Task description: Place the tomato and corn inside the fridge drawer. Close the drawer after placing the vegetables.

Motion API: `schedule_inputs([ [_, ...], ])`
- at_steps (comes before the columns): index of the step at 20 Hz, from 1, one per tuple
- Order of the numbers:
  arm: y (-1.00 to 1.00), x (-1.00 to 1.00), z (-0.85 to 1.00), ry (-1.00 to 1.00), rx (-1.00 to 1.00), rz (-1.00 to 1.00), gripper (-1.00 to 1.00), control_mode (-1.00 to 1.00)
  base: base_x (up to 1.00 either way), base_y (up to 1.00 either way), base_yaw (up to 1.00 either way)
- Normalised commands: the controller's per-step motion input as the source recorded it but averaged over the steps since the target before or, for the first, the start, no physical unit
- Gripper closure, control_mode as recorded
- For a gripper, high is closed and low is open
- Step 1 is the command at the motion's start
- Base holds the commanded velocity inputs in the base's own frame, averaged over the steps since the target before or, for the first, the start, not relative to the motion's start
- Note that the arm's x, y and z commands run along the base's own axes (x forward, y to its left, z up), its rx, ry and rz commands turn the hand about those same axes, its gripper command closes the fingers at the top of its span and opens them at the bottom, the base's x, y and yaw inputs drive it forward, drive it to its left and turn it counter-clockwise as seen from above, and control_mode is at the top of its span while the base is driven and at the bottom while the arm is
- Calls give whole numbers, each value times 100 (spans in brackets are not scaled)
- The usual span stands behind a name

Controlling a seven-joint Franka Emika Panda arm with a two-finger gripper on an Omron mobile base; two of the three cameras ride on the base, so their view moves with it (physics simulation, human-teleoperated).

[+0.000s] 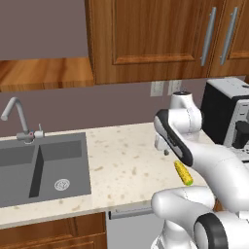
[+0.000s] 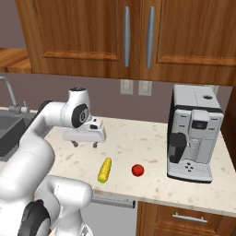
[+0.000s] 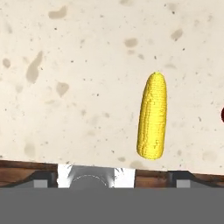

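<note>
Early step: neither vegetable picked up, both lying on the counter (image 2: pixel 138 138). Corn (image 2: pixel 105 170) flat on the speckled top near the front edge, to the left of the coffee machine (image 2: pixel 193 133) and well apart from it; tomato (image 2: pixel 137 170) between corn and coffee machine, just beside the corn, touching neither. Gripper (image 2: pixel 84 144) hovering above the counter, behind the corn and a little to its left, farther from the coffee machine than either vegetable, fingers pointing down, jaws spread wide and holding nothing. From the hand camera, corn (image 3: pixel 153 116) off to one side of centre, long axis running roughly up the frame, and a dark red sliver of tomato (image 3: pixel 222 115) at the edge. Fridge drawer not to be found in any of these pictures, so presumably a drive of the base needed later. Judged step in hand: lining up over the corn for a first pick. Next move likely: shift toward the counter's front edge until centred above the cob, keep the wrist about as it is so the fingers straddle its narrow width rather than its length, descend, close. Risk: round cob rolling toward the edge or nudging the tomato if approached off-centre.
</note>
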Motion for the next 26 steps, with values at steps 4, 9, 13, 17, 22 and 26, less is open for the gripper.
schedule_inputs([
  [4,-30,8,-88,18,-3,3,-100,-100,0,0,0],
  [9,-43,-16,-63,-7,5,3,-100,-100,0,0,0],
  [13,-24,5,-45,-4,6,0,-100,-100,0,0,0],
  [17,-18,23,-47,0,5,0,-100,-100,0,0,0],
  [22,-40,15,-48,0,6,1,-100,-100,0,0,0],
  [26,-8,22,-45,1,3,1,-100,-100,0,0,0],
])
